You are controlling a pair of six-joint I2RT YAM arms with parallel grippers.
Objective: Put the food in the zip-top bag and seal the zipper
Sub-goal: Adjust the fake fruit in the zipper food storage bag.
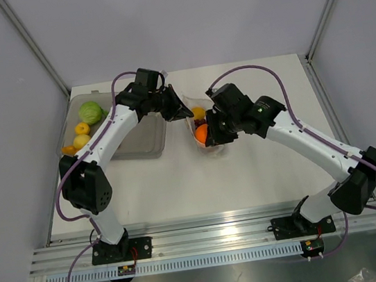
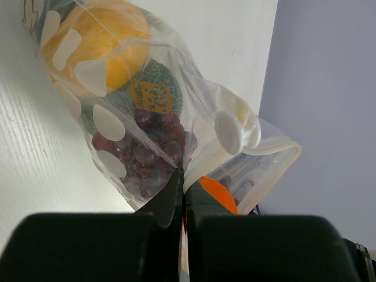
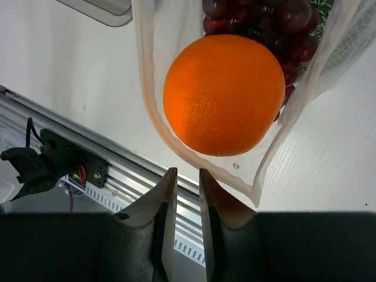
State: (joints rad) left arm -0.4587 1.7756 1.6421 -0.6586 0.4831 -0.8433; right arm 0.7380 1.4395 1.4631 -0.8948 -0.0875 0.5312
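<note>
Sitting mid-frame on the white tabletop (image 1: 180, 184), the small clear crinkly zip-top bag (image 2: 200, 106) holds a round orange (image 3: 223, 94) at its mouth, dark purple grapes (image 3: 258, 17) behind it, a yellow fruit (image 2: 97, 44) and a green netted piece (image 2: 154, 94) bearing a label. The left hand (image 2: 183, 176) is pinched tight on the bag's film. The right hand (image 3: 186, 173) shows a narrow gap with nothing in it, just beneath the whitish zipper strip (image 3: 143, 88). At upper left, the grey translucent tray (image 1: 143, 147) holds a green leafy ball (image 1: 90, 112) and yellow pieces (image 1: 82, 128).

surface: white bench (image 1: 180, 184) | left rear: grey translucent tray (image 1: 145, 144) lying on it | near centre: clear zip-top bag (image 2: 194, 117) resting on it
</note>
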